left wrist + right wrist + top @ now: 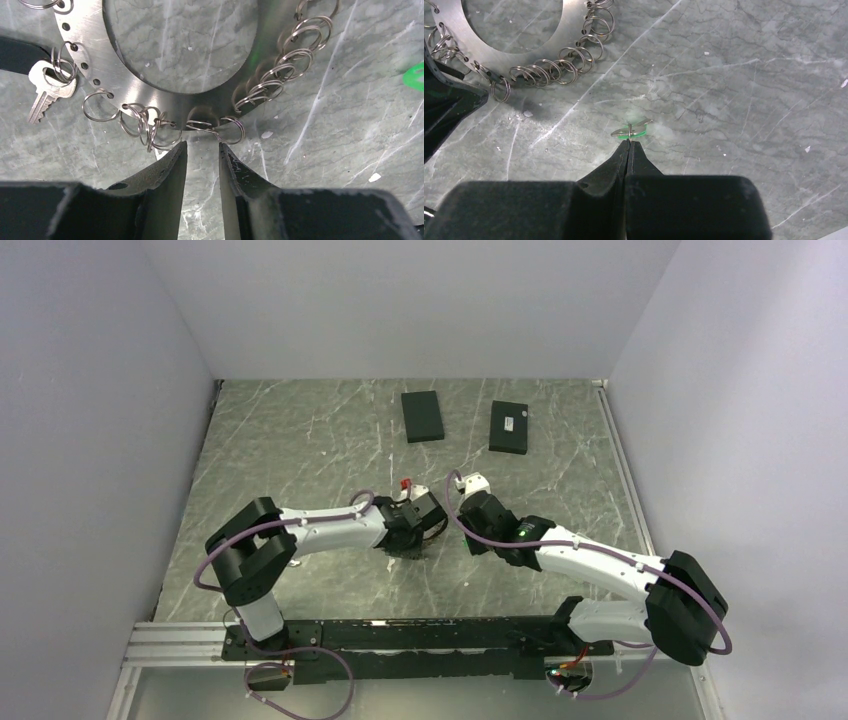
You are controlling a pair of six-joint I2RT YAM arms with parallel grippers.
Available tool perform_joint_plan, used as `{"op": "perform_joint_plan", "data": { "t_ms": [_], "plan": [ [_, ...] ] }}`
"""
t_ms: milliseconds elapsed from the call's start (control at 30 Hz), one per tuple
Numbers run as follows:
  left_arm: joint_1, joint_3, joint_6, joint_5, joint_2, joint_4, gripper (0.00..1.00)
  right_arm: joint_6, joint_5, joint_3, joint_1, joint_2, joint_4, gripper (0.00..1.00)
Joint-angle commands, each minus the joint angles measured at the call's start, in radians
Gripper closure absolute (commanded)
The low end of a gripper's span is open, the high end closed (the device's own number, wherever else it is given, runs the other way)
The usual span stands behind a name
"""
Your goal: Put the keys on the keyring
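1. Left claw (202, 147), narrowly open and empty: pinch the silver toothed round metal keyring (95, 35) just ahead of its tips.
2. Right claw (629, 142), shut on a small green-marked silver key (639, 123): thread gently.

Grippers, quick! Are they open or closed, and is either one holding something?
Left gripper: open, holding nothing, tips just short of the keyring.
Right gripper: closed, pinching a small key at its tips.

My top camera looks down from behind; both wrist cameras sit close, sharing the keyring (92, 35), probably one edge.
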Motion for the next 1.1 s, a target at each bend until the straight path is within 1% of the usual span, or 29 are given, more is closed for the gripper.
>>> {"op": "perform_joint_plan", "data": {
  "t_ms": [0,100,233,367,567,700,933,1067],
  "plan": [
    [-0.043,0.018,-0.019,-0.078,-0.023,0.041,0.65,0.009,-0.015,-0.003,-0.004,-0.029,0.031,1.00],
    [-0.065,0.017,-0.008,-0.100,0.000,0.084,0.65,0.008,-0.020,-0.001,-0.004,-0.026,0.033,1.00],
    [-0.089,0.028,-0.047,-0.193,0.040,0.051,0.65,0.008,-0.027,-0.006,-0.004,-0.032,0.034,1.00],
    [-0.106,0.016,-0.093,-0.262,0.031,0.028,0.63,0.008,-0.035,-0.008,-0.004,-0.037,0.036,1.00],
    [-0.123,0.013,-0.080,-0.289,0.034,0.055,0.65,0.006,-0.039,-0.006,-0.004,-0.029,0.038,1.00],
    [-0.143,0.022,-0.101,-0.323,0.019,0.026,0.65,0.006,-0.040,-0.007,-0.004,-0.031,0.038,1.00],
    [-0.146,0.022,-0.131,-0.360,0.036,0.000,0.70,0.006,-0.046,-0.006,-0.003,-0.029,0.036,1.00],
    [-0.146,0.009,-0.133,-0.375,0.036,0.011,0.71,0.006,-0.051,-0.006,-0.004,-0.032,0.037,1.00]
  ]
}}
